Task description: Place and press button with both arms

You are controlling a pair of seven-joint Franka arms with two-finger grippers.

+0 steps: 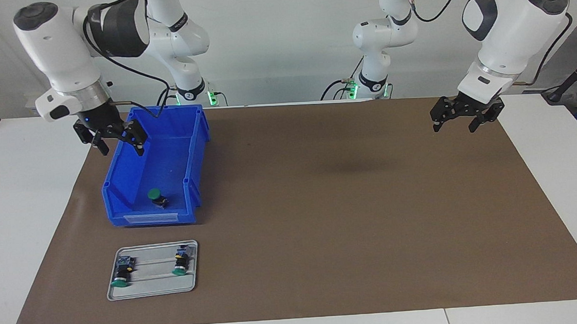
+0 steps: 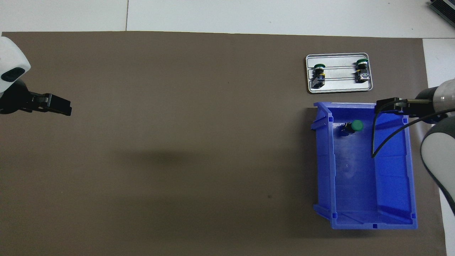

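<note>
A green-capped button [image 1: 156, 197] lies on its side in the blue bin [image 1: 190, 151], at the bin's end farther from the robots; it also shows in the overhead view [image 2: 355, 125]. My right gripper [image 1: 118, 141] is open and empty, raised over the bin's side wall [image 2: 408, 167] toward the right arm's end of the table, apart from the button; it also shows in the overhead view [image 2: 389, 105]. My left gripper [image 1: 457, 122] is open and empty, raised over the brown mat at the left arm's end, and shows in the overhead view [image 2: 60, 107].
A grey metal tray [image 1: 153, 290] lies on the mat, farther from the robots than the bin, and holds two near-identical green buttons [image 1: 121, 274] [image 1: 180, 262]. It shows in the overhead view [image 2: 337, 89]. The brown mat [image 1: 344, 218] covers the table's middle.
</note>
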